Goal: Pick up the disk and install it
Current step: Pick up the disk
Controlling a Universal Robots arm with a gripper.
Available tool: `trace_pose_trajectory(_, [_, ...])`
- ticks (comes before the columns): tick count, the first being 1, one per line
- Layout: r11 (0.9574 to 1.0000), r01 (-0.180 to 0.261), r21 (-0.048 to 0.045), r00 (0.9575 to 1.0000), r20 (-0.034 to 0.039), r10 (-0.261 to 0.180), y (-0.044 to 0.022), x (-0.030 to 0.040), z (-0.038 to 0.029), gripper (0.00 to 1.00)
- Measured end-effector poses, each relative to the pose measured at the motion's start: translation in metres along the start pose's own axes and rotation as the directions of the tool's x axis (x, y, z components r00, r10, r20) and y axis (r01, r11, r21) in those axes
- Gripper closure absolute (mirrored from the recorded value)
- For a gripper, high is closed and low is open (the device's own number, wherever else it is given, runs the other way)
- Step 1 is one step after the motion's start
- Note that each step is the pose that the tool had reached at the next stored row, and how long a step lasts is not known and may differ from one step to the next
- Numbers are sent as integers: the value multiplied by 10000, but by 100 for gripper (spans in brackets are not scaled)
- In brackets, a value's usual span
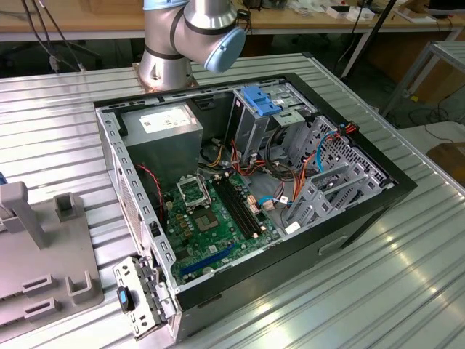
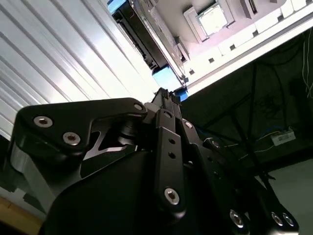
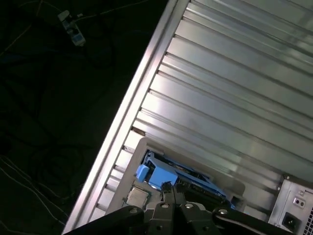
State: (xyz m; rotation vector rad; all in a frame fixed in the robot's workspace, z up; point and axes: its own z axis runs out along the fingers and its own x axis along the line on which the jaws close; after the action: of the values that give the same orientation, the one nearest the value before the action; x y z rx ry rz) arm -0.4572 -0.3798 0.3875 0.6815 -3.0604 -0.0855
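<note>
Disk (image 3: 154, 174) and claw (image 3: 169, 188) come together at one spot in the first wrist view. The claw's tip sits over the end of the disk that carries the bright blue tab, and the rest of the drive runs away from it. We judge that its long axis lies along the ribs of the table (image 3: 234, 88), square to the table's edge. The disk rests in a grey fixture plate (image 3: 120, 203) close to that edge, and past the edge we see dark floor and loose cables. The claw is pressed together, not spread or pinching the blue end.

In the second wrist view the claw (image 2: 165, 94) points at the same blue end of the disk (image 2: 167, 78). The drive's dark body stretches straight on from there. So the disk lies dead ahead of the claw, touching it or with a gap between them; we cannot say which.

In the exterior view the open computer case (image 1: 396, 185) sits mid-table. Its drive cage (image 1: 341, 174) is at 2 o'clock inside and its motherboard (image 1: 211, 218) at 7 o'clock. The arm's base (image 1: 171, 58) stands at 12 o'clock of the case, and a grey fixture (image 1: 43, 276) at 8 o'clock. Wooden benches (image 1: 87, 14) line the room behind.
</note>
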Motion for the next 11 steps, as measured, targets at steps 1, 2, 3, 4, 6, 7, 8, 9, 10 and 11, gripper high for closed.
trace_pose_trajectory(1, [9998, 207, -2, 9998, -11, -207, 0, 0, 0, 89])
trace_pose_trajectory(2, [9989, 459, -4, 9989, -25, -459, 0, 0, 0, 89])
trace_pose_trajectory(3, [9983, 581, -5, 9983, -32, -581, 0, 0, 0, 89])
trace_pose_trajectory(4, [9978, 670, -6, 9977, -36, -670, 0, 0, 0, 89])
trace_pose_trajectory(6, [9963, 855, -8, 9963, -46, -855, 0, 0, 0, 89])
trace_pose_trajectory(7, [9946, 1036, -11, 9946, -56, -1036, 0, 0, 0, 89])
trace_pose_trajectory(8, [9935, 1138, -12, 9935, -61, -1138, 0, 0, 0, 89])
trace_pose_trajectory(9, [9923, 1237, -13, 9923, -66, -1237, 0, 0, 0, 89])
trace_pose_trajectory(10, [9900, 1410, -16, 9900, -77, -1410, 0, 0, 0, 89])
trace_pose_trajectory(11, [9883, 1523, -17, 9883, -83, -1523, 0, 0, 0, 89])
